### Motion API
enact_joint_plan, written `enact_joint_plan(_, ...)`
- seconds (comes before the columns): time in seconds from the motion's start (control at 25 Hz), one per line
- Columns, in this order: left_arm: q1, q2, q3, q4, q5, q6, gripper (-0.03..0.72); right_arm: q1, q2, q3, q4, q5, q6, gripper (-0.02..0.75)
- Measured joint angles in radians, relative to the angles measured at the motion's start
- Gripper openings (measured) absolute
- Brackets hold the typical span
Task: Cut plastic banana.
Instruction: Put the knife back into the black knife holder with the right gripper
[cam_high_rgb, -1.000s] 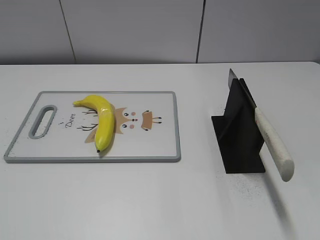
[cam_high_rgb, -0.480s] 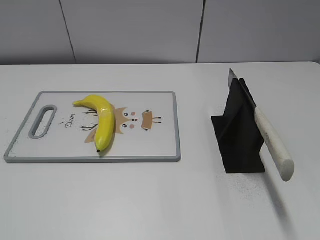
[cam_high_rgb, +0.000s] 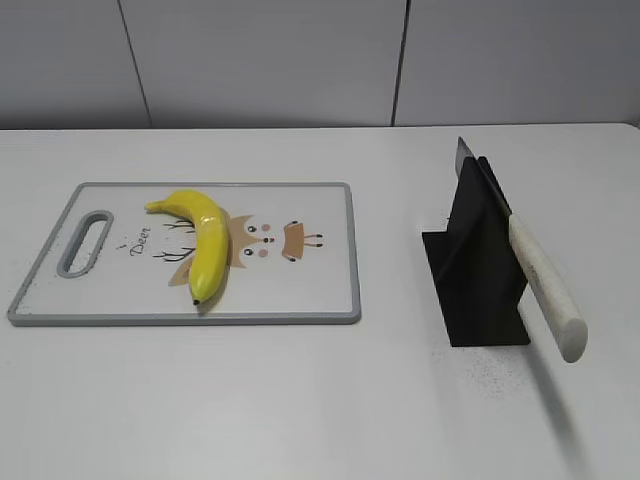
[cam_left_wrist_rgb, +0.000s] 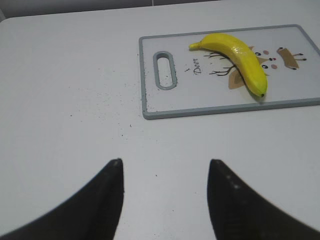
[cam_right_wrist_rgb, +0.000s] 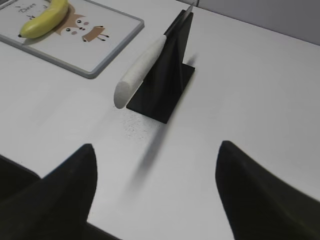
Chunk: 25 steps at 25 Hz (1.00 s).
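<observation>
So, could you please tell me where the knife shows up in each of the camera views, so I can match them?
Exterior view: the knife is at right, slanting in the black stand, white handle toward the camera.
Left wrist view: not in it; only the cutting board and the plastic banana show.
Right wrist view: the knife is at upper centre, handle pointing lower left.
Shared landmark: the cutting board, left of the knife in the exterior and right wrist views.

Left gripper (cam_left_wrist_rgb: 165, 170): fingers spread apart, nothing between them, raised off the surface. Right gripper (cam_right_wrist_rgb: 156, 157): fingers wide apart, likewise holding nothing, raised.
</observation>
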Motion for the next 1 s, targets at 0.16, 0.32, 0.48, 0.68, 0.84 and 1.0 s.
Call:
enact_joint_plan(0.16, 0.0, 0.0, 0.0, 0.0, 0.0, 0.0, 0.526, -0.094, 0.0, 0.0, 0.001, 0.0, 0.0, 0.561)
enact_joint_plan(0.32, 0.0, 0.0, 0.0, 0.0, 0.0, 0.0, 0.526, -0.21, 0.0, 0.0, 0.001, 0.0, 0.0, 0.561)
enact_joint_plan(0.48, 0.0, 0.0, 0.0, 0.0, 0.0, 0.0, 0.526, -0.313, 0.0, 0.0, 0.001, 0.0, 0.0, 0.561)
enact_joint_plan(0.68, 0.0, 0.0, 0.0, 0.0, 0.0, 0.0, 0.526, -0.376, 0.0, 0.0, 0.001, 0.0, 0.0, 0.561)
enact_joint_plan(0.84, 0.0, 0.0, 0.0, 0.0, 0.0, 0.0, 0.526, -0.376, 0.0, 0.0, 0.001, 0.0, 0.0, 0.561)
enact_joint_plan(1.0, 0.0, 0.0, 0.0, 0.0, 0.0, 0.0, 0.526, -0.376, 0.0, 0.0, 0.001, 0.0, 0.0, 0.561)
